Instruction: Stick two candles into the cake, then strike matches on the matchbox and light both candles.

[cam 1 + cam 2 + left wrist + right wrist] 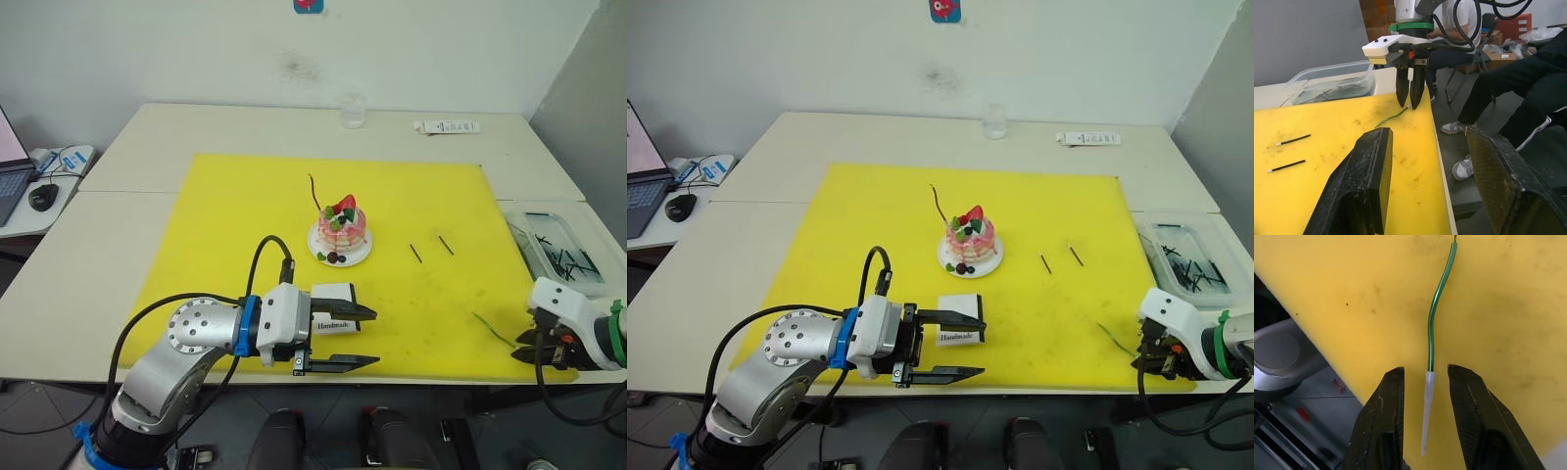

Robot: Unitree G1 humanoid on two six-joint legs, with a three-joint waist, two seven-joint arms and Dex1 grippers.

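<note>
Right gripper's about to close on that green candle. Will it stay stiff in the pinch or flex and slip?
The green candle is very thin and already wavy, so it will probably bend and may snap under a hard pinch. Its pale end lies flat on the yellow mat between the open right gripper, a slim target that could roll aside.
</note>
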